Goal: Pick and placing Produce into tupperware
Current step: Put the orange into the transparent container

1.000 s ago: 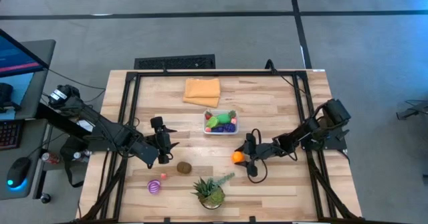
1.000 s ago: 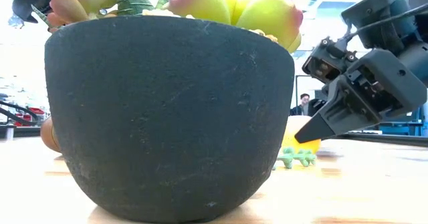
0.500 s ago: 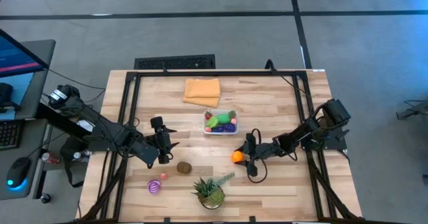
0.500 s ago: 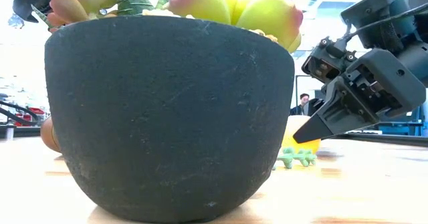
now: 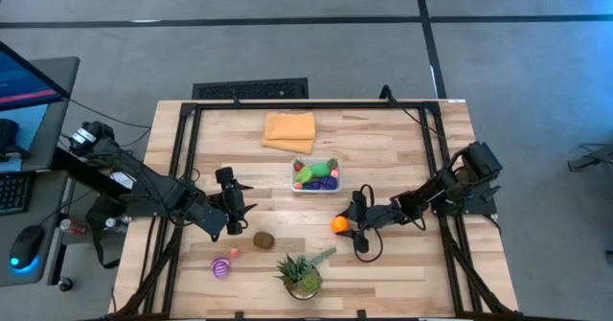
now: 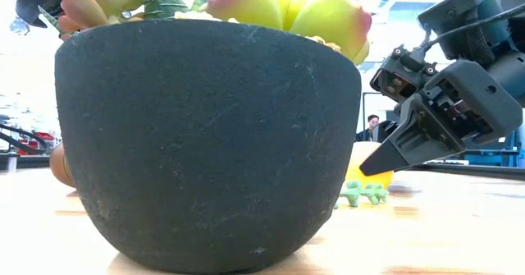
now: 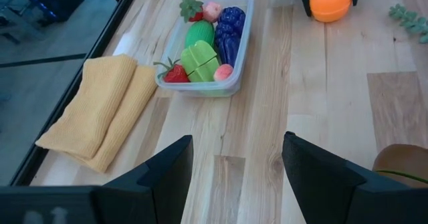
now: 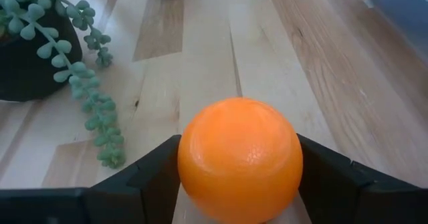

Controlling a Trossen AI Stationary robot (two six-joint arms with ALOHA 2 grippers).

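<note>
From left to right: we see the left gripper (image 5: pixel 233 204) waiting with fingers spread, the tupperware (image 5: pixel 316 176) mid-table, and the right gripper (image 5: pixel 351 225) pinching the orange (image 5: pixel 340 225), whose smooth roundness could let it slip.

Wooden table (image 5: pixel 402 158), orange cloth (image 5: pixel 289 130), tupperware (image 5: pixel 316 175), potted plant (image 5: pixel 303 275)

A glossy round orange toy fruit (image 8: pixel 239 159) sits between the dark fingers (image 8: pixel 152 177). Beyond them trails a pale blue-green beaded sprig (image 8: pixel 81 85) from a black pot (image 8: pixel 30 63), over the light wooden table (image 8: pixel 281 63) with one browner plank.
</note>
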